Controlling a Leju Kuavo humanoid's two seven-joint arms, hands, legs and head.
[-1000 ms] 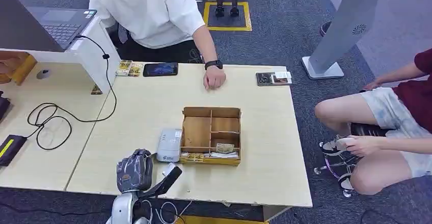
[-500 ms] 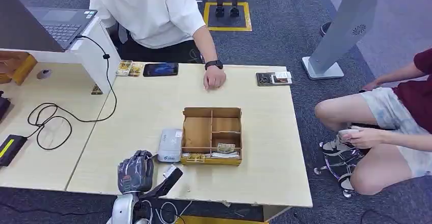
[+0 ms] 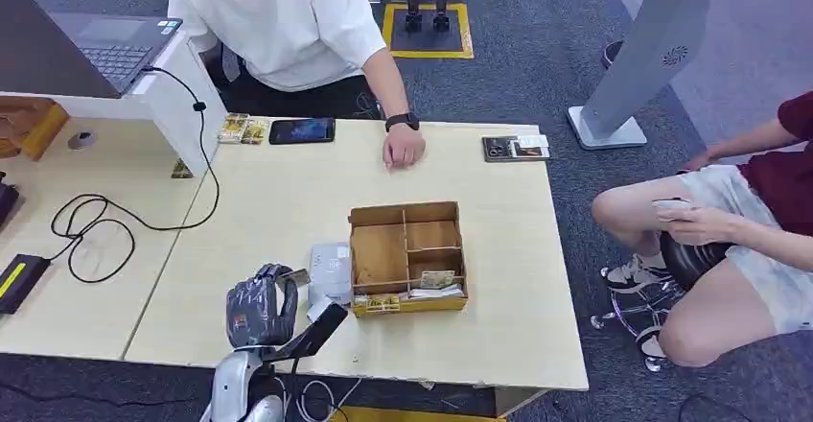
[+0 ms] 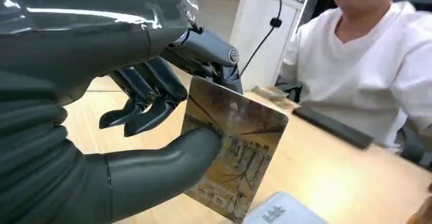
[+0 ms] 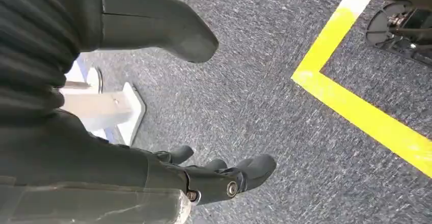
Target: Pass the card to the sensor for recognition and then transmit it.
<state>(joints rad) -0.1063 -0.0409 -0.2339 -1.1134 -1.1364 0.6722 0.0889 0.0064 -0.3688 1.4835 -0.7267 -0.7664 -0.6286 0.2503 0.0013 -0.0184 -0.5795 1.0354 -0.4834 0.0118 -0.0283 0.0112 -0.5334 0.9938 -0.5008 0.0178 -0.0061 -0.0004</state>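
My left hand hovers over the near edge of the light wooden table, just left of the white card sensor. It pinches a card with a brownish picture between thumb and fingers; in the head view the card sticks out toward the sensor. In the left wrist view, the sensor's corner lies just below the card. My right hand hangs over grey carpet, fingers apart, holding nothing.
A wooden divided box with more cards stands right of the sensor. A person in white sits across the table, one hand resting on it. A phone, cables and a laptop lie left; another person sits right.
The view has not shifted. My left hand has lifted the card and carried it right, up beside the sensor. The seated person on the right raised a phone.
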